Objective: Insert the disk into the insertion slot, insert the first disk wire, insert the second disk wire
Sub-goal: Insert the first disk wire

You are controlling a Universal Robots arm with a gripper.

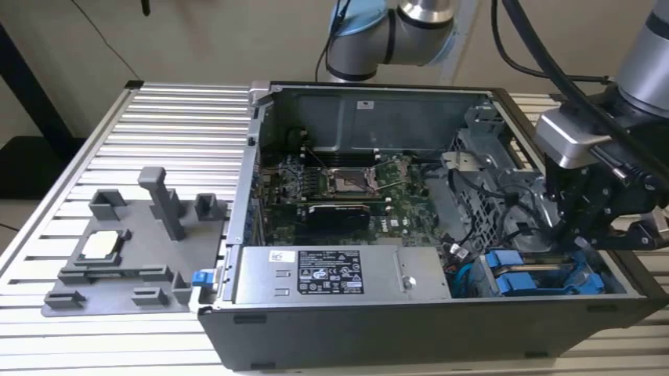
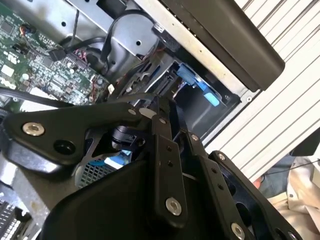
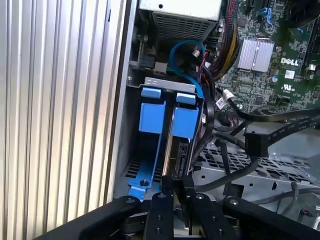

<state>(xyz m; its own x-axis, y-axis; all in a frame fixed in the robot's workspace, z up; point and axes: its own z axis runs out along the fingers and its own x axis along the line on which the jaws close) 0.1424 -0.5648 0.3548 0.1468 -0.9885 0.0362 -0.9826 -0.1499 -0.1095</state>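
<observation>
So, step in hand: judged to be plugging a disk wire into the disk [image 3: 185, 122], since it sat deep in the insertion slot [image 3: 167, 84] while a black cable plug [image 3: 256, 145] lay loose; any finishing push would have to run straight along the slot's rails, clear of the loose cables.
Table [image 1: 157, 141]: slatted aluminium, under everything, stretching well away from the gripper [image 3: 179, 184].
Computer case [image 1: 418, 345]: open-sided, lying on the table; the gripper hung inside one corner of it.
Power-supply box [image 1: 334, 274]: silver, labelled, near the gripper but apart from it.
Gripper: at the disk's near end, in line with it; it stood nearly closed, most likely on something it held.
Insertion slot: a bay of the grey drive cage, directly ahead of the gripper.
Disk: in the slot, standing on edge; its long axis ran straight away from the gripper, the blue end tab at the far end.
Second blue carrier [image 3: 152, 117]: in the neighbouring bay, just beside the disk and parallel to it.
Black cable plug: off to one side of the gripper, joined to nothing that showed.
</observation>
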